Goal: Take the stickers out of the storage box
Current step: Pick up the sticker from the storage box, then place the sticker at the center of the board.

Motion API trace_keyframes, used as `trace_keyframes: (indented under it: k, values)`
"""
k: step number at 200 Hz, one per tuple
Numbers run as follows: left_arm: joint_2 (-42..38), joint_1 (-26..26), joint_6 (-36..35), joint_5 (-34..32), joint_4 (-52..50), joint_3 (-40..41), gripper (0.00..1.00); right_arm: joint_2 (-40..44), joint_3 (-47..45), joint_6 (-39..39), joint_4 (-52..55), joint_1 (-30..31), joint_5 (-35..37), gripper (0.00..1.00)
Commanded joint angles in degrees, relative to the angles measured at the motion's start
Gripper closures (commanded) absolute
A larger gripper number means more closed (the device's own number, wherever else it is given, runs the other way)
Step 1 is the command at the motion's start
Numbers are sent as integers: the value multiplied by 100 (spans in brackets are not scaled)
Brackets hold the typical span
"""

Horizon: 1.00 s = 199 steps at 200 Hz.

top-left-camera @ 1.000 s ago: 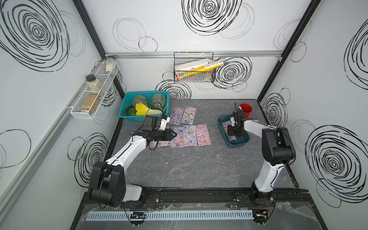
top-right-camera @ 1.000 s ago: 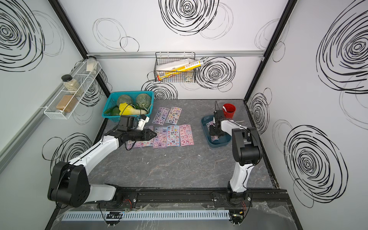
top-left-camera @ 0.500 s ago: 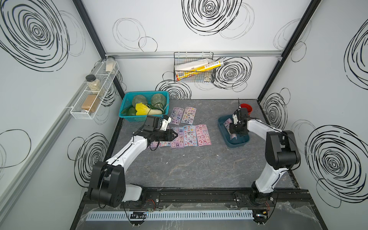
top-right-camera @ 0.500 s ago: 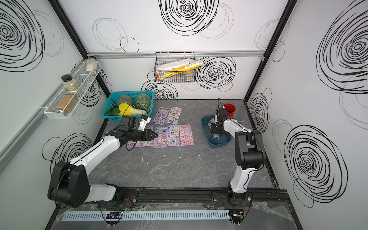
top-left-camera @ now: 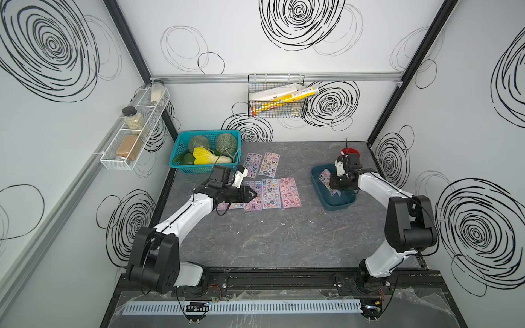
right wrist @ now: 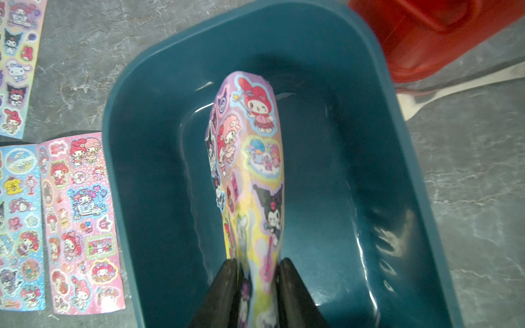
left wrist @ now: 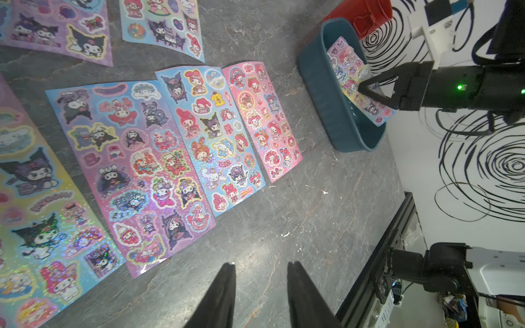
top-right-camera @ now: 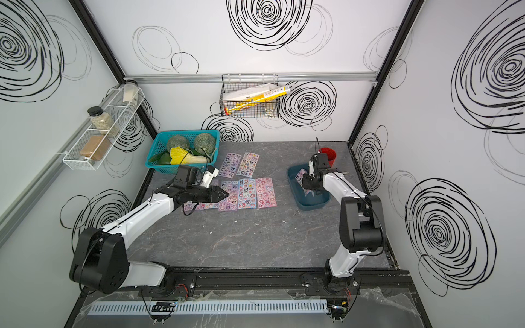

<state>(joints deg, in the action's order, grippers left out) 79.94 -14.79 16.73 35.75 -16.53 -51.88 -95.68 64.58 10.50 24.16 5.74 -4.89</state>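
— Pink and lilac stickers (top-left-camera: pixel 272 193) lie on the table (top-left-camera: pixel 270 241) beneath the left gripper (top-left-camera: pixel 253 194), its jaws apart, empty.
— And the right gripper (right wrist: pixel 258 264)?
— It has just pinched shut on the one sheet (right wrist: pixel 255 159) seen inside the storage box (right wrist: pixel 136 170); lifting it out remains.

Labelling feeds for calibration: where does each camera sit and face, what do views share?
Both top views: high overhead, tilted down onto the grey table; both arms show.
Left wrist: above the table, facing the dark teal plastic storage box; left tool, right tool show.
Right wrist: over that box, looking in; right tool grips a cartoon-printed sticker sheet.
All share box and sheet.
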Motion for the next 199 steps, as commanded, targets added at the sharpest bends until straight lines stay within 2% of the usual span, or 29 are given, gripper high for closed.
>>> trace_keyframes:
  k: [1, 65, 117, 159, 199]
  values:
    - [130, -248, 414, 199, 494, -218, 64, 245, -119, 32, 114, -29, -41, 70]
    - [519, -850, 1667, 311, 1451, -911, 64, 993, -309, 89, 202, -29, -458, 70]
    - [879, -1152, 2507, 340, 2253, -1304, 64, 1800, -590, 261, 57, -29, -1742, 70]
    - [1133, -1462, 3073, 225, 2890, -1506, 63, 2442, -1088, 1203, -820, -29, -2982, 70]
    - [1244, -1687, 3789, -122, 3655, -1401, 62, 2888, -1515, 2274, -1770, -20, -3311, 70]
